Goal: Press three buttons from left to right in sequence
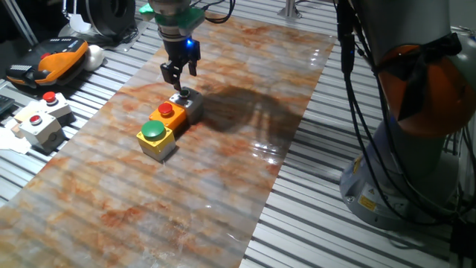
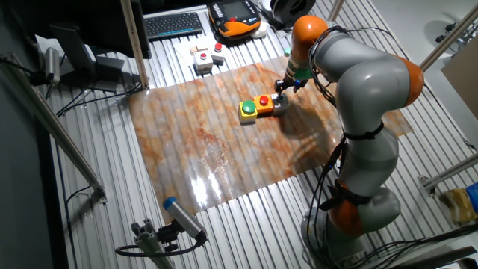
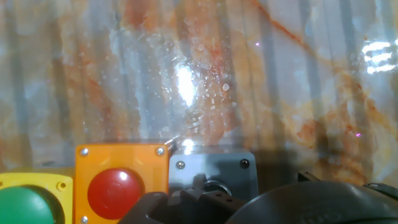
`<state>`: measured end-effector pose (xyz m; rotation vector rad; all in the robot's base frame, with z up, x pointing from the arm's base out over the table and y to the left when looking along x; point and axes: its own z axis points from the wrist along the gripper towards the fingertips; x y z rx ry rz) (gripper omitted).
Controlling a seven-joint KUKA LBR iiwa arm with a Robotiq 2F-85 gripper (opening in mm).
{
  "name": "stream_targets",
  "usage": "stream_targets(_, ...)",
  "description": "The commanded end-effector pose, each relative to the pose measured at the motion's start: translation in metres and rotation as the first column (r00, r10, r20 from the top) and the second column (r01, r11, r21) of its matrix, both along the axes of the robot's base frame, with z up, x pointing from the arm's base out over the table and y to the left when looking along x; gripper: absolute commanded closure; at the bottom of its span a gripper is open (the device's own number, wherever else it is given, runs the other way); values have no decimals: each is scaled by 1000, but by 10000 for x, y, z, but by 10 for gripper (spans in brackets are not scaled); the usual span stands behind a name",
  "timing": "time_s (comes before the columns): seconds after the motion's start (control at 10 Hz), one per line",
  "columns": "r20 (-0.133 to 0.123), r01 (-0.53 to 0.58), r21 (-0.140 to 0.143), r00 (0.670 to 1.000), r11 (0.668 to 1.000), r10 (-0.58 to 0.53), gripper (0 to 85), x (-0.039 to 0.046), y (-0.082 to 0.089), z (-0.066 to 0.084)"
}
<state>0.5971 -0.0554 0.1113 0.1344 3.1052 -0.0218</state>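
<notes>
Three button boxes stand in a touching row on the marbled mat (image 1: 208, 186). The yellow box with green cap (image 1: 154, 132) (image 2: 248, 109) (image 3: 25, 208) is at one end. The orange box with red cap (image 1: 166, 112) (image 2: 263, 101) (image 3: 115, 191) is in the middle. The grey-white box with a small dark cap (image 1: 186, 99) (image 2: 281, 104) (image 3: 211, 169) is at the other end. My gripper (image 1: 179, 74) (image 2: 284, 85) (image 3: 193, 205) hangs just above the grey-white box, its tips close to the cap. One view shows the fingertip gap clearly.
Two pale beige boxes with red caps (image 1: 41, 119) (image 2: 203, 58) sit off the mat on the slatted table. An orange teach pendant (image 1: 59, 59) (image 2: 235, 15) and a keyboard (image 2: 173, 25) lie beyond. The arm's base (image 1: 416, 149) stands beside the mat.
</notes>
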Motion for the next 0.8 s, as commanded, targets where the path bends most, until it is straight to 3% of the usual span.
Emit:
stream_targets(0.0, -4, -10, 1, 1000, 1000, 10, 170, -10, -7, -4)
stream_targets(0.3, -19, -39, 10, 999, 999, 40, 170, -103, -51, -41)
stream_targets(0.7, -22, -32, 5, 999, 999, 32, 170, -91, -56, -70)
